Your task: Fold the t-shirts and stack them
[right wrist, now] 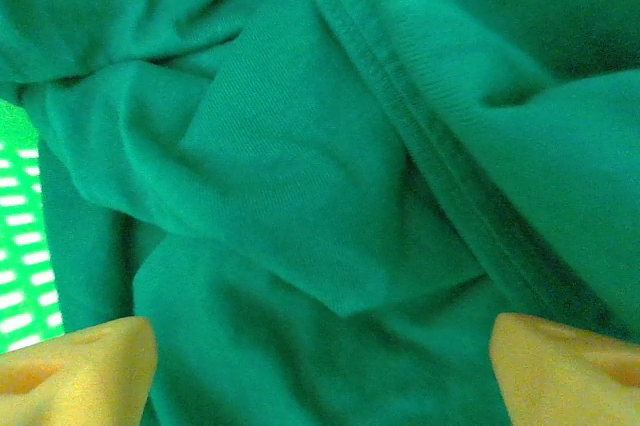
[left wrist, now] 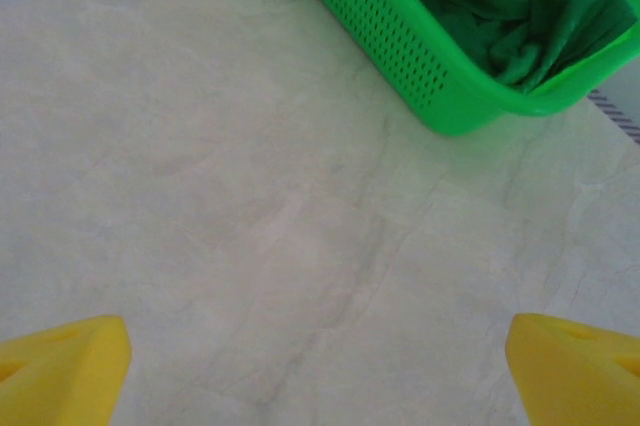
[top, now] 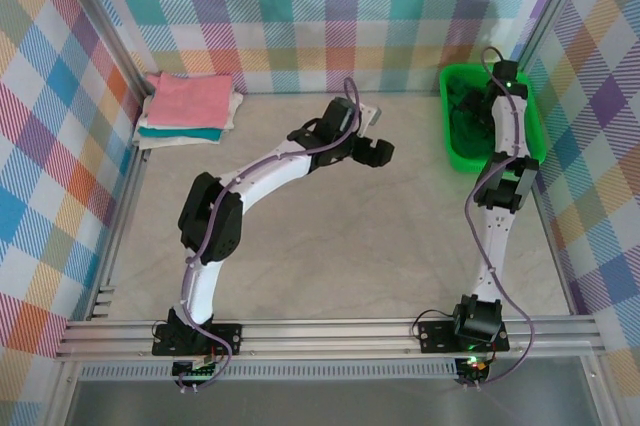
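Right hand (right wrist: pixel 320 361) — fingers spread, gripping nothing — hangs just over the crumpled dark green t-shirt (right wrist: pixel 300 146).

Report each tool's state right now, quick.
Left tool: open, empty, above the table.
Right tool: open, fingers wide over the dark green t-shirt in the basket, not gripping it yet.

High rear overview, wrist close-ups, shared basket (top: pixel 462 158)
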`<control>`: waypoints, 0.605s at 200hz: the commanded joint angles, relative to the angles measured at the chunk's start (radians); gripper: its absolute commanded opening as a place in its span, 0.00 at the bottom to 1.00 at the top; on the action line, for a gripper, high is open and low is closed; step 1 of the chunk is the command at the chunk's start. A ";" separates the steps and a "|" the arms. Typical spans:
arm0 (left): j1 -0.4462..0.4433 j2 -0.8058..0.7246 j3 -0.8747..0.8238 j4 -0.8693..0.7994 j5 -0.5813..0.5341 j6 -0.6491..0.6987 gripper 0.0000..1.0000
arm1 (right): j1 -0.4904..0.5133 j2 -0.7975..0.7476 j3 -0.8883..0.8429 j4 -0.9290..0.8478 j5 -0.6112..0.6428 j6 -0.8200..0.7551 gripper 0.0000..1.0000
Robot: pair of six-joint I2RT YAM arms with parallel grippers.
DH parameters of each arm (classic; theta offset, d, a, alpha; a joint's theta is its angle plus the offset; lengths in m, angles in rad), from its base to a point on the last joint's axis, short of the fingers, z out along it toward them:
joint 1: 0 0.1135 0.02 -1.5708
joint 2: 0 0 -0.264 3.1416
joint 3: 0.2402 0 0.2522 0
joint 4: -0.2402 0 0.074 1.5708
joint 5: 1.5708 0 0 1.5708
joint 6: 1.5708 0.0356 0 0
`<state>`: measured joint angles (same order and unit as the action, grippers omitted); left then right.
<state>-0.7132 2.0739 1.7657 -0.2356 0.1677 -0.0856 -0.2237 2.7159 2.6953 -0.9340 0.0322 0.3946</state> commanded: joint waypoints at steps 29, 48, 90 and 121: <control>-0.005 -0.161 -0.202 0.102 -0.028 -0.035 0.97 | -0.012 0.097 0.062 0.060 -0.099 0.081 0.62; -0.006 -0.197 -0.232 0.111 -0.050 -0.029 0.97 | -0.016 0.090 0.064 0.083 -0.153 0.089 0.31; -0.006 -0.289 -0.311 0.181 -0.066 -0.045 0.97 | -0.014 -0.131 -0.046 0.152 -0.147 0.082 0.03; -0.006 -0.398 -0.389 0.226 -0.072 -0.073 0.97 | -0.004 -0.378 -0.215 0.244 -0.096 0.076 0.00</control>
<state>-0.7132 1.7760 1.4357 -0.0837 0.1108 -0.1249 -0.2352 2.6011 2.5366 -0.8032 -0.0841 0.4725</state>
